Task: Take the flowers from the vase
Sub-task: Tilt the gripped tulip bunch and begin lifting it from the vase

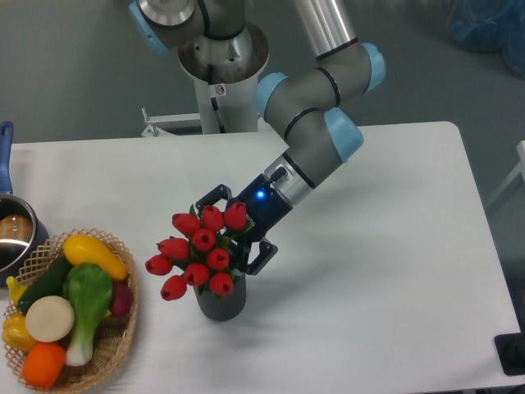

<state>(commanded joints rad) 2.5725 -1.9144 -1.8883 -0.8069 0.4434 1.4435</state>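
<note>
step: getting a grip | flowers (198, 252) sit in vase (221, 300) near table's (394, 246) front edge, middle | gripper (238, 232) fingers spread wide round the bunch | next: squeeze, lift straight up

The arm (316, 123) reaches down from its base (221, 66) at the top of the view, bends at grey joints with blue caps, and slopes toward the lower left. A blue light glows on the wrist (261, 195). The black claw (234, 234) points down-left, its two fingers spread wide apart, one finger (209, 197) at the upper left, the other (261, 254) at the lower right.
</note>
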